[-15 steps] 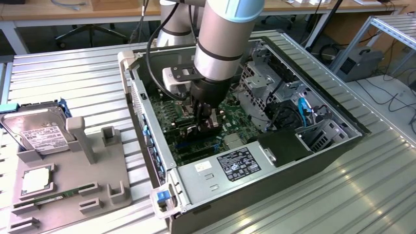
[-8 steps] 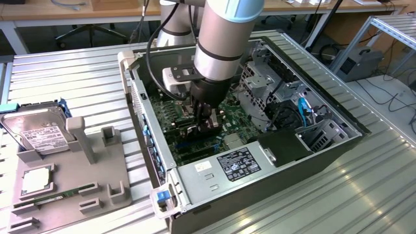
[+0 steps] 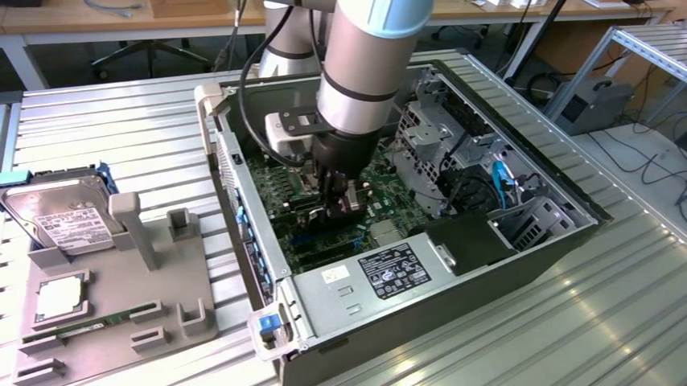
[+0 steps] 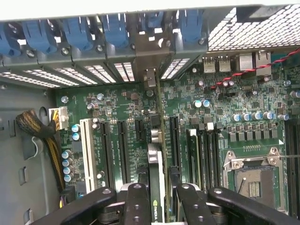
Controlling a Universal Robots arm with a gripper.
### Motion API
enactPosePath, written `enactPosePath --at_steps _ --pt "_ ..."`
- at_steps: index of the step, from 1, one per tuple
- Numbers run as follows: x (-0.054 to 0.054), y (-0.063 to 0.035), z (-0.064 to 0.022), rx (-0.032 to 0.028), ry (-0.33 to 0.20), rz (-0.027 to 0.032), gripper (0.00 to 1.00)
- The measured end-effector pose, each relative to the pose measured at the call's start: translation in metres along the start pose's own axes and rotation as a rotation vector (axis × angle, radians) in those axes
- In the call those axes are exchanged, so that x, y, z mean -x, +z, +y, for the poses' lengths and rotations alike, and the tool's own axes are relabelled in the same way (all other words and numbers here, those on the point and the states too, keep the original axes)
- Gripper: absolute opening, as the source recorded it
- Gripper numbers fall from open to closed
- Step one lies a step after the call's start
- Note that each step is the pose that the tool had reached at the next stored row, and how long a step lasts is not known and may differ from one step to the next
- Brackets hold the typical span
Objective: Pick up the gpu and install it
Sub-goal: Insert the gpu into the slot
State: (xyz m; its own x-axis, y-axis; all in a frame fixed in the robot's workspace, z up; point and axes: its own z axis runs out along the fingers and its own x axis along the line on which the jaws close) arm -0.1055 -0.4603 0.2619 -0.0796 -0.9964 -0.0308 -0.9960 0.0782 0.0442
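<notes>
My gripper [image 3: 341, 201] reaches down inside the open computer case [image 3: 558, 241], over the green motherboard [image 4: 117, 108]. It is shut on the gpu [image 4: 158, 161], a slim black card seen edge-on between the two black fingers [image 4: 137, 206]. The card stands upright over the expansion slots. Its silver end bracket [image 4: 150, 70] sits against the rear slot openings, under the row of blue latches [image 4: 75, 33]. In the exterior view the gpu [image 3: 320, 217] is mostly hidden under the gripper, and I cannot tell whether its edge is down in the slot.
A grey fixture tray [image 3: 118, 265] left of the case holds a silver hard drive [image 3: 64, 217], a processor chip [image 3: 59, 293] and a green memory stick [image 3: 80, 326]. Inside the case are the power supply [image 3: 376, 273], drive cage [image 3: 429, 137] and processor socket [image 4: 253, 180].
</notes>
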Motion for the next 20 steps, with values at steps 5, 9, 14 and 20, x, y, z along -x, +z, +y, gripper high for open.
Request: enactPosePath --at_steps 5,9,14,20 --pt "-0.0001 0.0012 0.0013 0.0002 0.0 0.0 0.27" --pt "-0.0001 0.0013 0.0012 0.0 0.0 -0.0001 0.27" --pt "-0.0002 0.0016 0.0021 -0.0001 0.0 0.0 0.27" --pt "-0.0002 0.0023 0.0021 -0.0002 -0.001 0.0001 0.27"
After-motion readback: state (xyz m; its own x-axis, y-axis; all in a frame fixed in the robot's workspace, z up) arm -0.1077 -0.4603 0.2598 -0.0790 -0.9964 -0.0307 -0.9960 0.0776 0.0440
